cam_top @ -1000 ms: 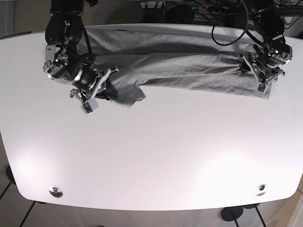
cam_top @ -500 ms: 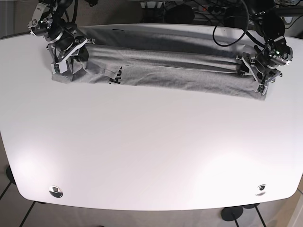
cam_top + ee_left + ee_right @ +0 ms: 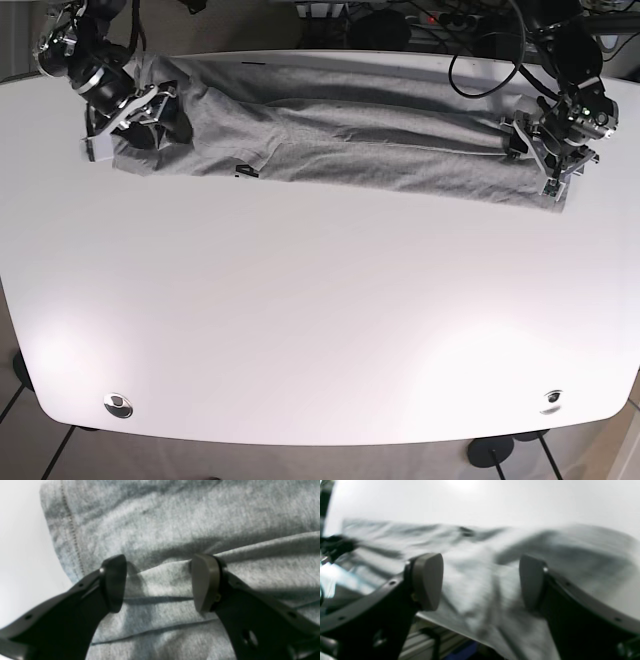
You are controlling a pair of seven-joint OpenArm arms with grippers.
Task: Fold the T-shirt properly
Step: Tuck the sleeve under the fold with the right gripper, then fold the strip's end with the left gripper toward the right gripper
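T-shirt (image 3: 340, 150) now lies as a long band across the worktop's (image 3: 320, 320) 12 o'clock edge. Right end effector (image 3: 128, 118) has carried its end out to 10 o'clock and stands wide. Left end effector (image 3: 157, 582), wide, hovers over the 2 o'clock hem. Lengthwise fold looks done.

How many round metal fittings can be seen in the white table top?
2. One round metal fitting sits near the front left corner of the white table in the base view, the other near the front right corner. The grey T-shirt may hide more.
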